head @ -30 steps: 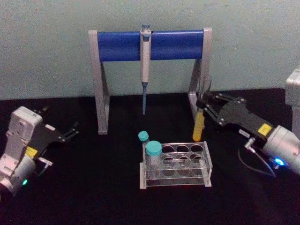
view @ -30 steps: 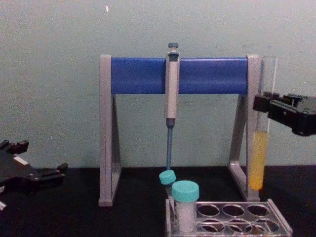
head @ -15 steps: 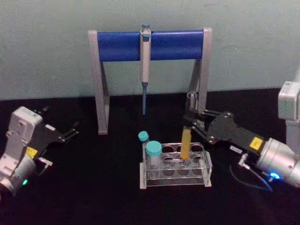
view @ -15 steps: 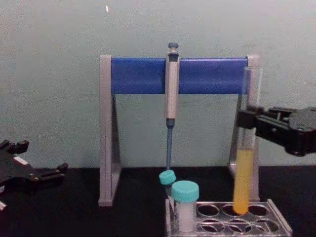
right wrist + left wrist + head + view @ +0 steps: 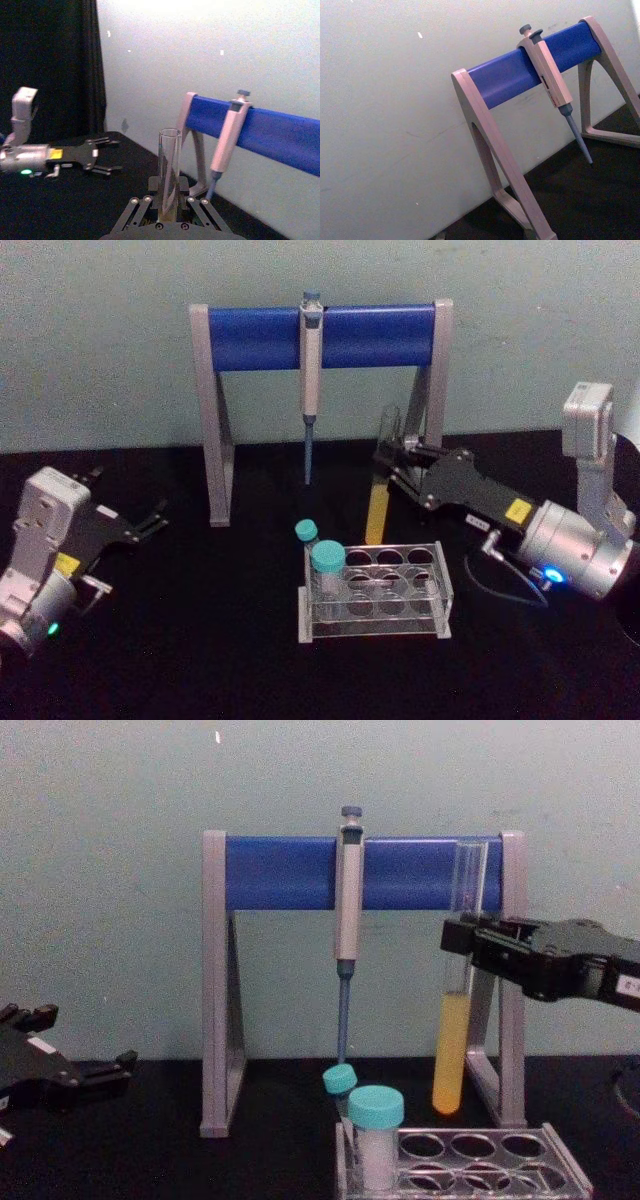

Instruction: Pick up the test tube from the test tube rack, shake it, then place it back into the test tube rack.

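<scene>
test tube (image 5: 449,1060): yellow-orange liquid | stand crossbar (image 5: 290,872): blue | vial caps (image 5: 376,1105): teal

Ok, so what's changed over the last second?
The right gripper, still shut on the tube, has carried it leftward. Half a second ago the tube dipped to the rack; now it hangs higher, clear of the holes. The left gripper, vials and pipette haven't moved.

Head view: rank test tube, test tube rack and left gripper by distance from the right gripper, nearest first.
1. test tube: held in the right gripper, right of centre.
2. test tube rack: on the table, below and in front of that gripper.
3. left gripper: far across on the left side, open and idle.
</scene>
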Controlling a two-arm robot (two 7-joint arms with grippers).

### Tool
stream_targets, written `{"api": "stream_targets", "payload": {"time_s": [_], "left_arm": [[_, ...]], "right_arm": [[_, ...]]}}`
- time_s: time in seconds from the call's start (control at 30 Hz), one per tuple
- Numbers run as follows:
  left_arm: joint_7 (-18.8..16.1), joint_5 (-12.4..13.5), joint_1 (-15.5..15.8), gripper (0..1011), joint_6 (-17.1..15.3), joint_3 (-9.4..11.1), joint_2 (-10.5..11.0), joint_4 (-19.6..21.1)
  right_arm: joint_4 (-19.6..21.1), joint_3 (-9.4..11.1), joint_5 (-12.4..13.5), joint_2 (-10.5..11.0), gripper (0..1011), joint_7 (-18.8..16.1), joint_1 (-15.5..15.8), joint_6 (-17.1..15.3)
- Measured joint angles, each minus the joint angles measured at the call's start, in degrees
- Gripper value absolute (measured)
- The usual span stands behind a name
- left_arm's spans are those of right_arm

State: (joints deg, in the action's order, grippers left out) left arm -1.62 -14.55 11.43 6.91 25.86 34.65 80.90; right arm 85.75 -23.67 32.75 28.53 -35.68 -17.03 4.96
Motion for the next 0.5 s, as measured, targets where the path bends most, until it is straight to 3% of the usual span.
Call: {"api": "stream_targets", "payload": {"time_s": [0.27,0.5], "left_arm": [[0.00,0.00,0.00,1010,0.00,0.00,0.00,0.00],[0.00,0.01,0.00,1009,0.00,0.00,0.00,0.00]], "right_arm": [[-3.82,0.33,-0.52,-1.21,229,1.49,-2.44,0.20],[-4.15,0.84,-0.66,-1.19,229,1.94,-2.48,0.14]]}}
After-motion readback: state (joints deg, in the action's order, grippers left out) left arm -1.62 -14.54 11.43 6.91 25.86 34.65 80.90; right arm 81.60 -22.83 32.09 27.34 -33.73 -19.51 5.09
